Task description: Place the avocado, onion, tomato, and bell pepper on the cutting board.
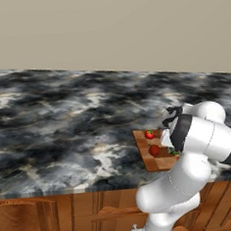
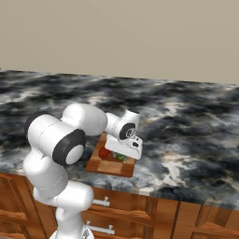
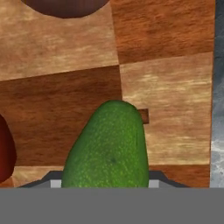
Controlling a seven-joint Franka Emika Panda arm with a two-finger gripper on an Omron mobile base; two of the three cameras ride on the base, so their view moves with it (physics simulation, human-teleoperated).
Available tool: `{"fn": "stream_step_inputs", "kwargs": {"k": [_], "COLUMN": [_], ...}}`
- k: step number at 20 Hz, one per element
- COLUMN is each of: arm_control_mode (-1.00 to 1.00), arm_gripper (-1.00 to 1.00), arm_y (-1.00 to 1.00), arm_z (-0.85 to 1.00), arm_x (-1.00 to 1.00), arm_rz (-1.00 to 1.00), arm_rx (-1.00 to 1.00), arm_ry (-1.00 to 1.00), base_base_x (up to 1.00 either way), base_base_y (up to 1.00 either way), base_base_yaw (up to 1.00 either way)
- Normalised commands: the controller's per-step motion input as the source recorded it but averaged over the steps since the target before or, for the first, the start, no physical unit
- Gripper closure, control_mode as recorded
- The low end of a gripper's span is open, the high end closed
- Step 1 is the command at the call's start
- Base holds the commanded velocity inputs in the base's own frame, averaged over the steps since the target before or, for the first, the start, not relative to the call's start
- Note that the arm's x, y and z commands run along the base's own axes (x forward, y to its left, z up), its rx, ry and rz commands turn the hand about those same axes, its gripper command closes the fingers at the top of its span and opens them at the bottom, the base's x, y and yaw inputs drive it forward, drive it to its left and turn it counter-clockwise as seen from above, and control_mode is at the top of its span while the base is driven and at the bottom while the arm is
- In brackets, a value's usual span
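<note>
A pebbly green egg-shaped avocado [image 3: 107,146] sits lower centre between the gripper [image 3: 105,183] tips, apparently held, over the checkered wooden cutting board [image 3: 166,87].

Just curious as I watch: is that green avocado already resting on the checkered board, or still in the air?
Cannot tell. In the hand view the avocado lies over the cutting board, but no contact or gap beneath shows.
</note>
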Motion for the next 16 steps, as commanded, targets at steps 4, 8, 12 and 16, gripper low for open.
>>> {"fn": "stream_step_inputs", "kwargs": {"k": [4,8,12,16], "arm_control_mode": [-1.0,-1.0,-1.0,-1.0], "arm_gripper": [1.0,1.0,-1.0,-1.0], "arm_y": [0.0,0.0,0.0,0.05], "arm_z": [-0.15,-0.16,-0.15,-0.02], "arm_x": [0.0,0.0,0.01,0.02], "arm_rz": [0.0,0.0,0.0,0.0], "arm_rx": [0.01,0.0,0.0,-0.01], "arm_ry": [0.0,0.0,0.0,0.03], "base_base_x": [0.0,0.0,0.0,0.0], "base_base_y": [0.0,0.0,0.0,0.0], "base_base_yaw": [0.0,0.0,0.0,0.0]}}
